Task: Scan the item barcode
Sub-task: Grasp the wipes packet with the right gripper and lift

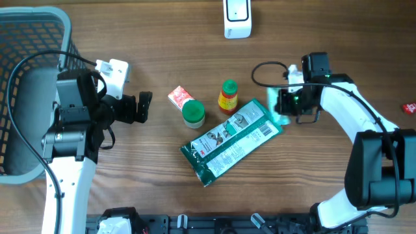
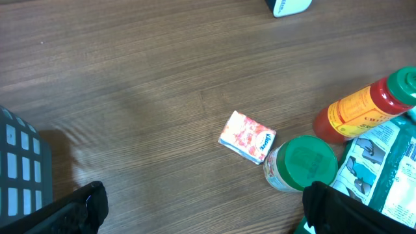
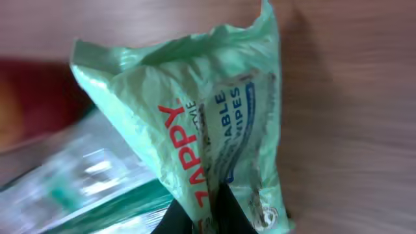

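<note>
A pale green "Zappy" wipes packet [image 3: 208,123] is held crumpled just above the wooden table, and my right gripper [image 3: 209,211] is shut on its near edge. From overhead the right gripper [image 1: 284,106] sits at the packet [image 1: 280,119], just past the right end of a large dark green pouch [image 1: 231,140]. That pouch carries a barcode label facing up. A white scanner [image 1: 237,17] stands at the far edge. My left gripper [image 1: 143,107] hovers open left of the items, with bare table between its fingers [image 2: 88,207].
A red-and-yellow sauce bottle [image 1: 227,97], a green-lidded jar [image 1: 193,114] and a small tissue pack [image 1: 180,96] lie beside the pouch. A grey basket [image 1: 26,39] fills the far left. A small red object [image 1: 409,108] lies at the right edge.
</note>
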You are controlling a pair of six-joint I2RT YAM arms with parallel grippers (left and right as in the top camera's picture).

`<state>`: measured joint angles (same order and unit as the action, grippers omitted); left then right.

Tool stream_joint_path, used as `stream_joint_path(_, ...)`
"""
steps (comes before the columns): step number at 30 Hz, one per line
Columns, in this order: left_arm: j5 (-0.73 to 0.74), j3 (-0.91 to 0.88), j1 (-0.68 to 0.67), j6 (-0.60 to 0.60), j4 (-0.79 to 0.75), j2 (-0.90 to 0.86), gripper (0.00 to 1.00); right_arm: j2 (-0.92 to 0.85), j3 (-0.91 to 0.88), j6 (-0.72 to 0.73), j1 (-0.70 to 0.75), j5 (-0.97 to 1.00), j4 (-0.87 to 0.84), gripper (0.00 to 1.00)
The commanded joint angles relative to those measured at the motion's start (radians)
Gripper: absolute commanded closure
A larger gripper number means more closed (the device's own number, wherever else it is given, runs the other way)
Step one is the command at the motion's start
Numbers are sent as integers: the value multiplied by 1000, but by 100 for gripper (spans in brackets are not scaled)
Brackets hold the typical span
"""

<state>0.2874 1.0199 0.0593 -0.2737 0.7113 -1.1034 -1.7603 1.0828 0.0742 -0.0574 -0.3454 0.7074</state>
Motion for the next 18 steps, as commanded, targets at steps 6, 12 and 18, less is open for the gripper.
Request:
stream_joint_path(6, 19, -6, 5, 10, -2, -5, 0, 25, 16, -56, 72, -698, 19, 96)
stream_joint_path(12, 19, -6, 5, 10, -2, -5, 0, 25, 16, -100, 146, -1028, 16, 96)
stream_joint_path(18, 19, -6, 5, 9, -2, -5, 0, 25, 16, -42, 166, -1221, 16, 96)
